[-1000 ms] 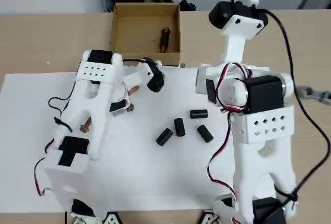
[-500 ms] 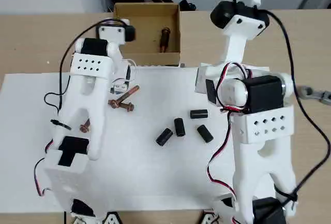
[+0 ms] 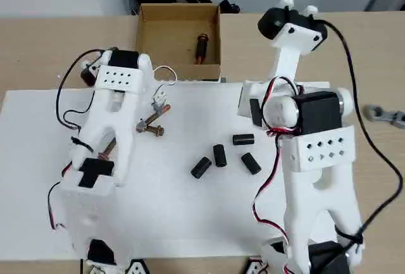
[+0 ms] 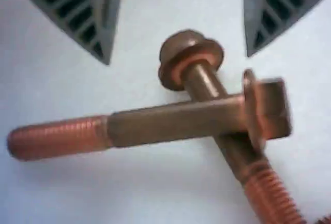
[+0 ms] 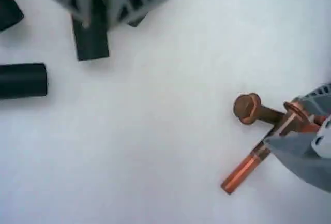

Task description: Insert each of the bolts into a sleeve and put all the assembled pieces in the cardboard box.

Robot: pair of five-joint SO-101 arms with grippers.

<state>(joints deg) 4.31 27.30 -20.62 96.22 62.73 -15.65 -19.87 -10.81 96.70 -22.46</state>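
Spread wide, the left gripper [image 4: 177, 53] was held directly over two crossed bolts, its ribbed fingers [image 4: 83, 12] standing apart on either side of them and touching neither. One bolt [image 4: 170, 123] was laid across the other bolt [image 4: 204, 81], whose flanged head was seen between the two fingertips while its threaded end ran away beneath the first. Both were found lying on the white sheet [image 3: 190, 217], near the front wall of the cardboard box [image 3: 147, 40] but outside it. A third bolt [image 3: 106, 149] was partly hidden under the left arm. Four black sleeves [image 3: 219, 155] were scattered on the sheet between the two arms, well apart from the crossed pair. Inside the box one assembled piece [image 3: 202, 46] was seen lying near the wall on the right arm's side. The right gripper [image 5: 95, 19] was held low over the sheet, with one sleeve [image 5: 91, 40] just beside its tip; whether it was spread or closed could not be told.
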